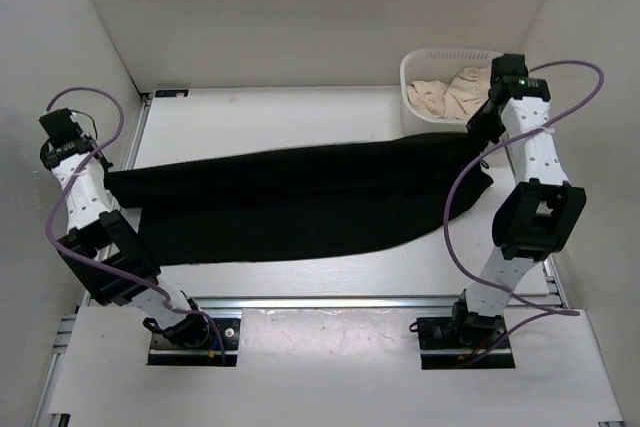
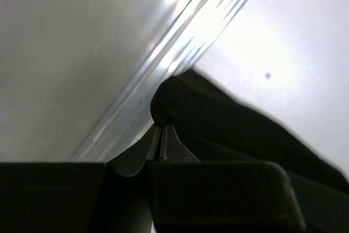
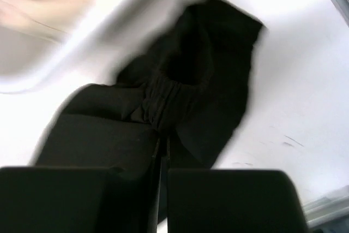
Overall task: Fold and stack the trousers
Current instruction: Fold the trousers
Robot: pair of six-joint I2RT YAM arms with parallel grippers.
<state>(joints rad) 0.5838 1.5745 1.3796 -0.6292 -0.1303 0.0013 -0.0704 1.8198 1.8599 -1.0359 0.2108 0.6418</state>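
Black trousers (image 1: pixel 300 197) lie stretched across the table from left to right. My left gripper (image 1: pixel 112 182) is shut on the left end of the trousers; in the left wrist view the cloth (image 2: pixel 229 124) bunches at the closed fingertips (image 2: pixel 162 129) beside the table's metal edge. My right gripper (image 1: pixel 478 139) is shut on the right end, the waistband; in the right wrist view the gathered waistband (image 3: pixel 163 99) sits pinched at the gripper (image 3: pixel 162 140).
A white basket (image 1: pixel 412 75) holding beige clothes (image 1: pixel 450 92) stands at the back right, just behind the right gripper. White walls enclose the table on the left, back and right. A purple cable (image 1: pixel 455 197) hangs over the trousers' right part.
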